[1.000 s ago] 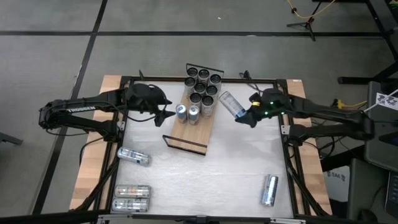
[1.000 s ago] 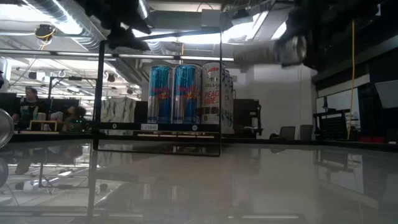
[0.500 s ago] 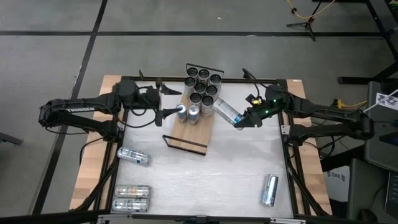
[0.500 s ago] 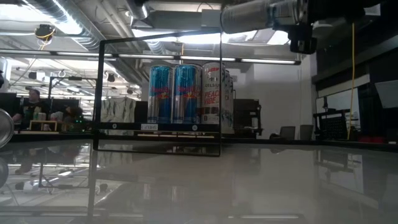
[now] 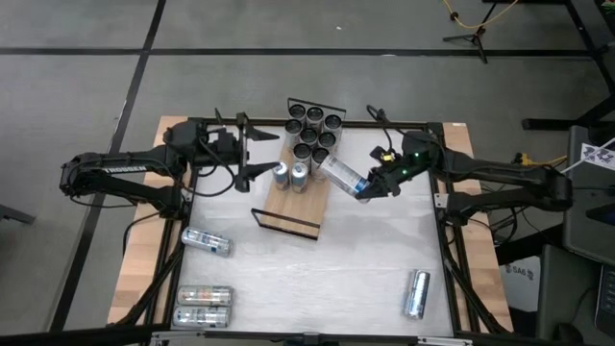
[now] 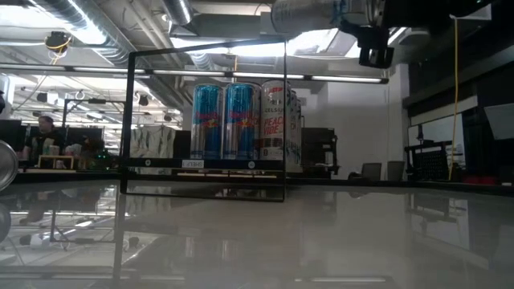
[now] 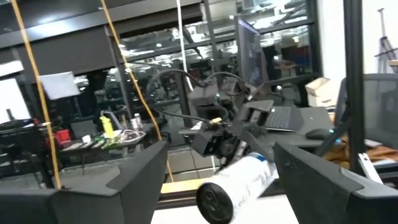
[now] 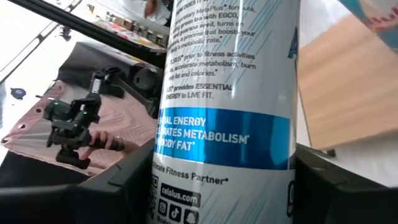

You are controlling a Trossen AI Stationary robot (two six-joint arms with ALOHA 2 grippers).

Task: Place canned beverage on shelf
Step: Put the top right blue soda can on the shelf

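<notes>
Probably lab: monitors (image 7: 249, 46), ceiling ducts (image 6: 96, 36)

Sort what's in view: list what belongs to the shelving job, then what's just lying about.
Job:
- can held in the right end effector
- shelf
- cans already standing on it

Lying about:
- loose cans on the table
- left end effector, open, empty

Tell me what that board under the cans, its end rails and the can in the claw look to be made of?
The shelf looks like pale wood, matt, with visible grain. Its end rail seems to be thin black metal wire. The can held in the right claw is probably aluminium: a silvery sheen under white and blue print.
</notes>
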